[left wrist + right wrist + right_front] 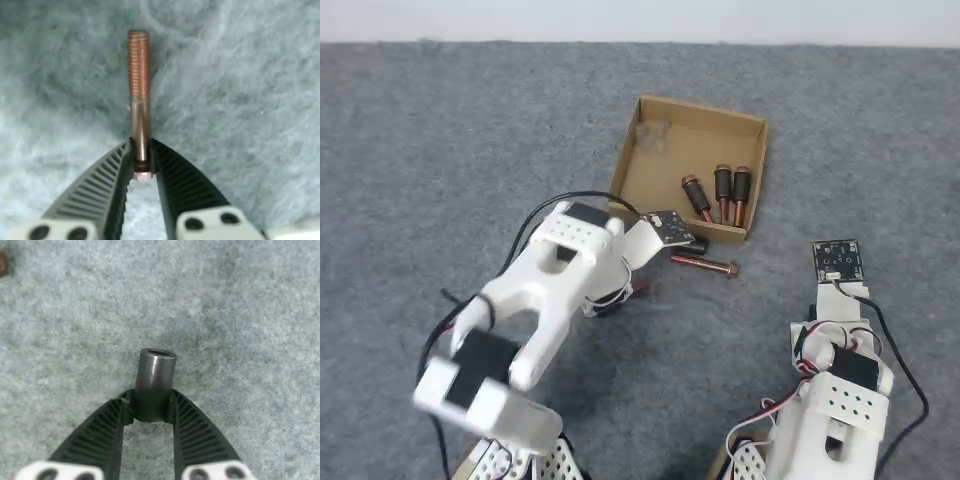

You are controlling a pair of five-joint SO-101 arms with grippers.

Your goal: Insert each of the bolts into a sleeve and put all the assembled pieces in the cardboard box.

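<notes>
- Left wrist view: the left claw [142, 159] is closed on a copper-coloured threaded metal bolt [139, 90]. It pinches the bolt right at the head end, so the shank and thread stick out free over the grey felt-covered table [250, 75].
- The bolt looks stiff and dense for its size. Its smooth shank could slip or swing between the ribbed pads, so this hold by the head seems the right one, since it leaves the full thread free to enter a bore.
- Right wrist view: the right claw [151, 407] is clamped around the lower end of a dark grey cylindrical metal sleeve [155, 377], whose open bore faces away from the claw.
- The sleeve appears rigid, smooth and round, so it is likely to twist in the grip if pushed off-axis. A low hold keeps the mouth clear.
- High view: the brown cardboard box [665, 185] sits beyond both arms, with three assembled bolt-and-sleeve pieces [723, 192] side by side against its near wall.
- The gripped bolt lies level between the left claw's fingers, under the white left arm [550, 290]. I cannot tell whether it touches the table.
- The right arm [835, 400] stands well apart from it.
</notes>
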